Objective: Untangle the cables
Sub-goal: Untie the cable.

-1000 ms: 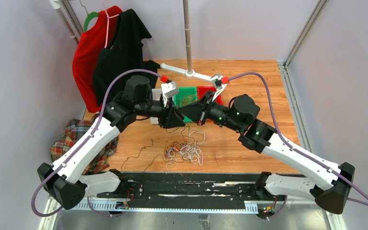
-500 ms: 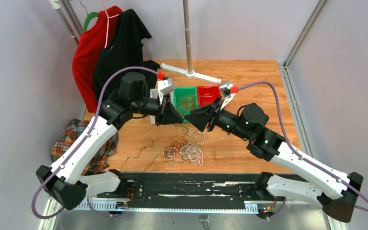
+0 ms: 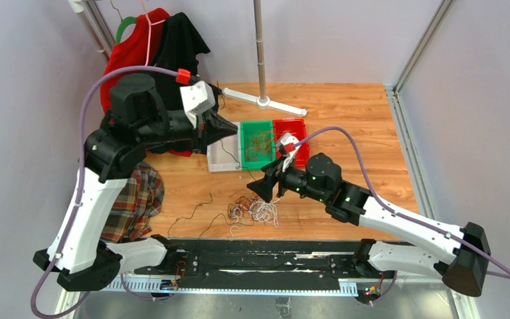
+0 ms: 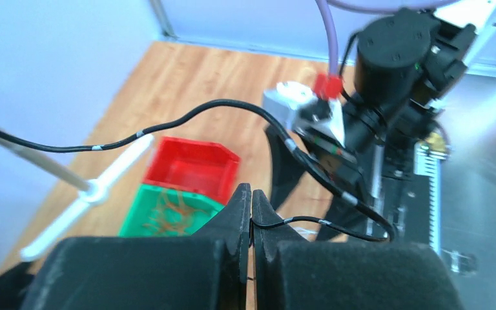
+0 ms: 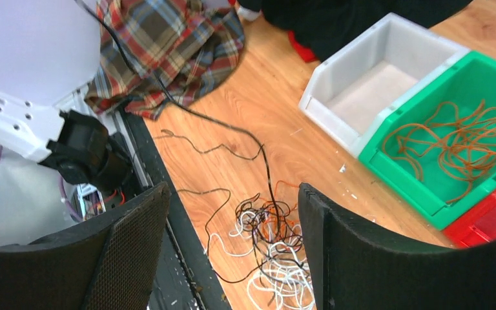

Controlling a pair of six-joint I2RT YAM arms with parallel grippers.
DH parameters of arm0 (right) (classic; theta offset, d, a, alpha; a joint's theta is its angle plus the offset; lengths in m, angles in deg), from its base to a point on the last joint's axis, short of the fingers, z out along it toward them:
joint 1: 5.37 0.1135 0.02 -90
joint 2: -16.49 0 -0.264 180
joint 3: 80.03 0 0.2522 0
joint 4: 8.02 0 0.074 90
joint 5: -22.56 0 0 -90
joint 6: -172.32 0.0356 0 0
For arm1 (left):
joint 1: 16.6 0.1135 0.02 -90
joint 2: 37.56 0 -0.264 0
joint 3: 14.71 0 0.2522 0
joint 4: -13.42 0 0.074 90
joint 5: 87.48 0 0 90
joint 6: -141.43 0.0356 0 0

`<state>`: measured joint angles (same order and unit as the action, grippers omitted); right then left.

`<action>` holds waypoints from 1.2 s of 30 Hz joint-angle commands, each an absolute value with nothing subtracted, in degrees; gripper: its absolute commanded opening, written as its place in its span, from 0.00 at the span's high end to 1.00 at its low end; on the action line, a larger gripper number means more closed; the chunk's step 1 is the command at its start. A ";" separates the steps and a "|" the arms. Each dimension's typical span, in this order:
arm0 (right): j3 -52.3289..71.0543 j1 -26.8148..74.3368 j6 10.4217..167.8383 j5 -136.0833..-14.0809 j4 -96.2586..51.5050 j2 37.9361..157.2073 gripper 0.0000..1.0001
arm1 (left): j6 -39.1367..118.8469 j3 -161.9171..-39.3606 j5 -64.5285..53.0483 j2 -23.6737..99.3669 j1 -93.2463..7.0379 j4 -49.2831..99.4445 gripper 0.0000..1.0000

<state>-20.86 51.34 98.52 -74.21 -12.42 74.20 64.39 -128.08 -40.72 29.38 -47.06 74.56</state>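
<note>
The black cable [image 4: 229, 101] has been drawn up out of the pile: the left claw [image 4: 252, 194] rose up to the left of the green bin [image 3: 242, 143] and is pinching it tight. The other cables [image 3: 255, 209] lie tangled on the surface [image 3: 345, 113] in front of the green bin. The right claw [image 5: 232, 194] has opened; it hangs spread over them, holding nothing.

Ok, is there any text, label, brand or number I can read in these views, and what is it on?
No text can be read in any view.
The white bin, green bin and red bin show no labels.
The pale specks on the black rail are too small to read.
</note>
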 commanded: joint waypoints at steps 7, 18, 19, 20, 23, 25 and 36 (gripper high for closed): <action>-21.09 56.04 91.56 -69.92 -9.00 80.28 0.26 | 75.88 -144.27 -22.16 30.13 -46.75 77.73 1.00; -20.41 58.35 92.37 -70.07 -2.11 92.03 0.30 | 77.41 -149.12 -18.81 29.79 -46.75 78.34 1.00; -20.18 58.35 92.46 -69.97 -2.06 93.38 0.31 | 77.79 -148.40 -18.30 29.36 -46.75 78.34 0.99; -20.12 58.33 92.56 -69.60 -1.78 94.56 0.33 | 78.21 -147.41 -17.72 28.85 -46.75 78.34 1.00; -20.43 58.44 92.73 -69.65 0.04 97.34 0.46 | 79.42 -143.83 -16.56 26.84 -46.75 78.45 1.00; -20.94 58.44 92.84 -69.11 1.31 98.12 0.66 | 80.20 -141.18 -15.75 25.33 -46.75 78.45 1.00; -25.01 58.40 91.77 -64.49 0.67 87.62 0.99 | 85.27 -106.75 -10.28 12.41 -46.75 78.42 0.98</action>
<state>-24.62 57.33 92.97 -66.84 0.17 91.25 82.66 -118.36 -12.83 15.80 -47.04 78.12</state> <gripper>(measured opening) 0.011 0.017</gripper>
